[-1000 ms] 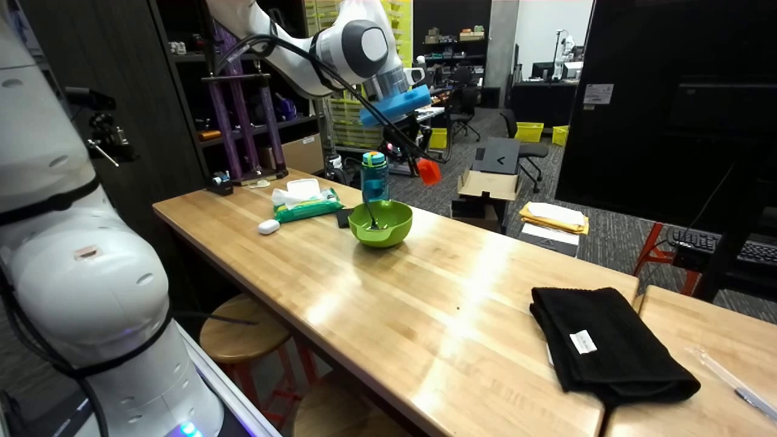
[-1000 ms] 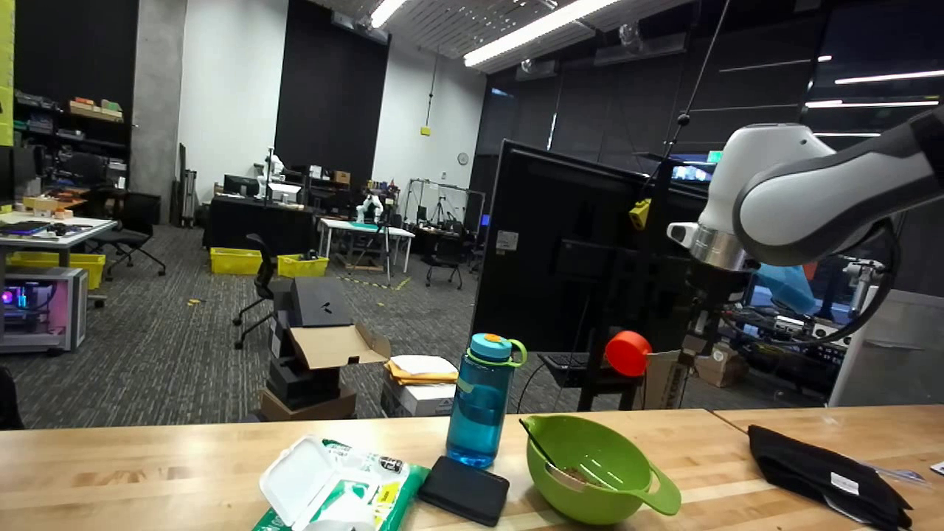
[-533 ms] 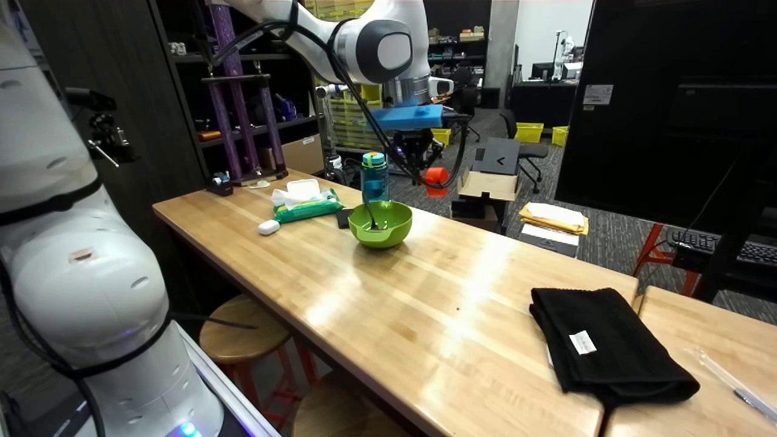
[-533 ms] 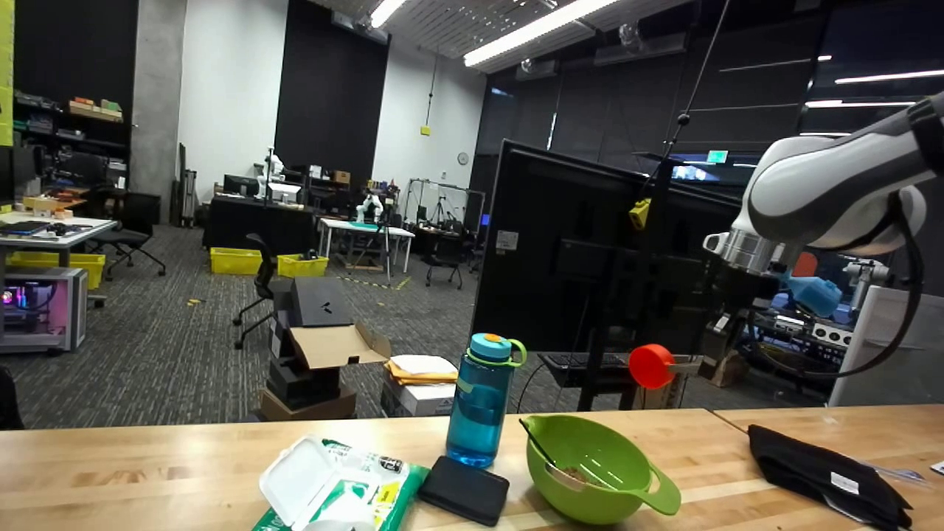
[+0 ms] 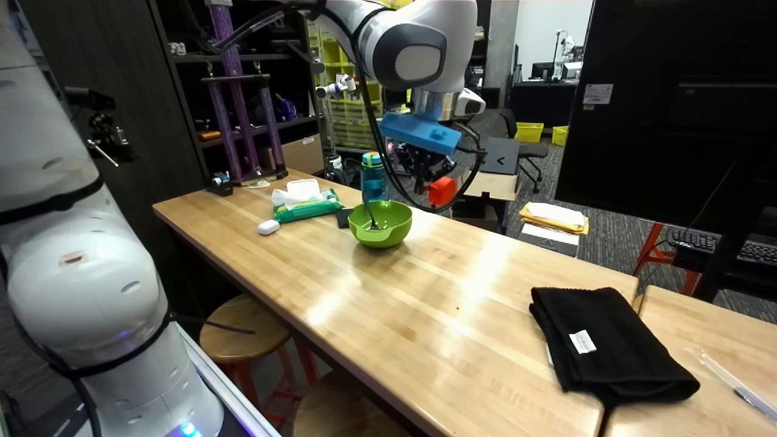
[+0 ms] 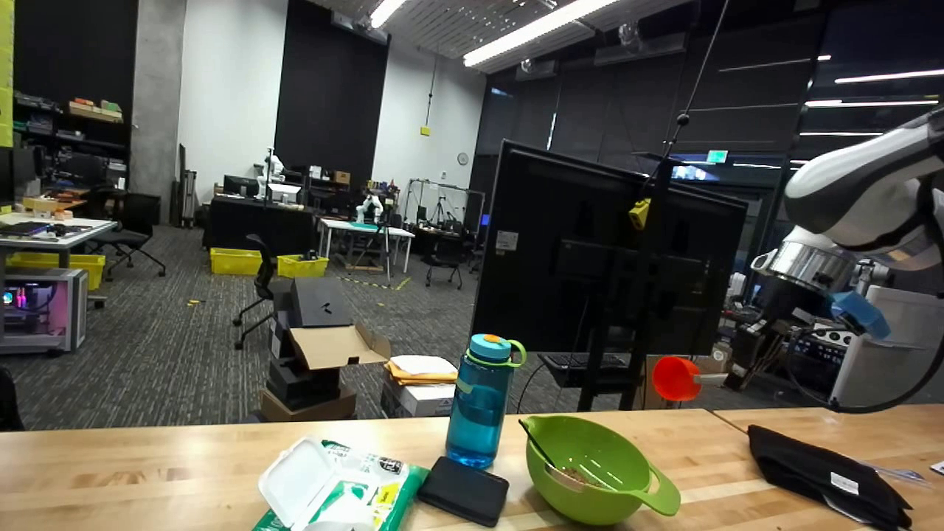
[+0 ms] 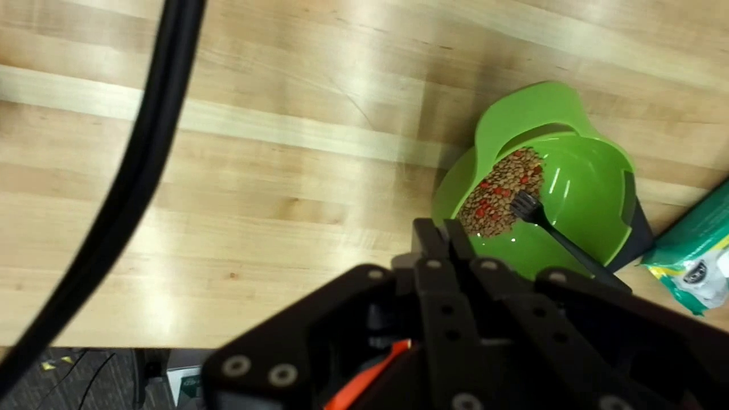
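Note:
My gripper [image 7: 440,232] is shut with a thin gap between its fingertips. In both exterior views it holds a red scoop [image 5: 442,191] in the air, gripping the pale handle [image 6: 710,379]; the red cup [image 6: 675,378] sticks out sideways. In the wrist view only a red sliver [image 7: 370,376] of it shows behind the fingers. A green bowl [image 7: 592,171] stands on the table, below and beyond the fingertips in the wrist view. It holds brown and red bits [image 7: 504,193] and a black fork [image 7: 561,239] leaning on the rim. The gripper is apart from the bowl.
A blue bottle [image 6: 479,405], a black flat case [image 6: 464,490] and a wipes pack [image 6: 361,487] stand near the bowl. A white oval case [image 5: 268,227] lies on the wooden table [image 5: 388,303]. A folded black cloth [image 5: 607,346] lies farther off. A black cable [image 7: 142,159] loops beside the gripper.
The arm and gripper have moved to the right and the red scoop has come down in both exterior views, with the wrist tilting. The bowl and other table things have not moved.

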`<state>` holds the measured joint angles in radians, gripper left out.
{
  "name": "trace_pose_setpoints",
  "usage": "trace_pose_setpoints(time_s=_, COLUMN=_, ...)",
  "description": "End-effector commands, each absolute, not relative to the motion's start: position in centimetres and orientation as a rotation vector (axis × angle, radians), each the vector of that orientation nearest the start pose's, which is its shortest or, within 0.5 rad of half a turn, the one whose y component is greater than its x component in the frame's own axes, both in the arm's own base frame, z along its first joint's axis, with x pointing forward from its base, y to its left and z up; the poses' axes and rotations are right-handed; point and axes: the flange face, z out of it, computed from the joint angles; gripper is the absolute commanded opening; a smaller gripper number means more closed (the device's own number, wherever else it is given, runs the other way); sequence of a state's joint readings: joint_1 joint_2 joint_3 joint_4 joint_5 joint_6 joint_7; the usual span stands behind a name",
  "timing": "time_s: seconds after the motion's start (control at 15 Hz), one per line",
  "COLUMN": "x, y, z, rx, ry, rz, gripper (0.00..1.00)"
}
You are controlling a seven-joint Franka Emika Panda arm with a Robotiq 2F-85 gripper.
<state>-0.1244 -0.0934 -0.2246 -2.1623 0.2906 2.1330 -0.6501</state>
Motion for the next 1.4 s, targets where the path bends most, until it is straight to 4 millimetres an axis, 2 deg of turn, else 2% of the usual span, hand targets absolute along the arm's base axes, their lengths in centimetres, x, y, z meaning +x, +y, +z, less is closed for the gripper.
trace_pose_setpoints(time_s=0.0, x=48.4, y=-18.8, z=43.5, rx=-2.777, ry=-0.258, rz=-0.283, gripper=0.01)
trace_pose_setpoints(time_s=0.73, x=45.7, y=-24.9, z=38.3, rx=-2.565, ry=-0.134, rz=-0.294, gripper=0.01)
trace_pose_setpoints(time_s=1.33, x=44.6, y=-26.6, z=32.9, rx=-2.392, ry=-0.105, rz=-0.258, gripper=0.01)
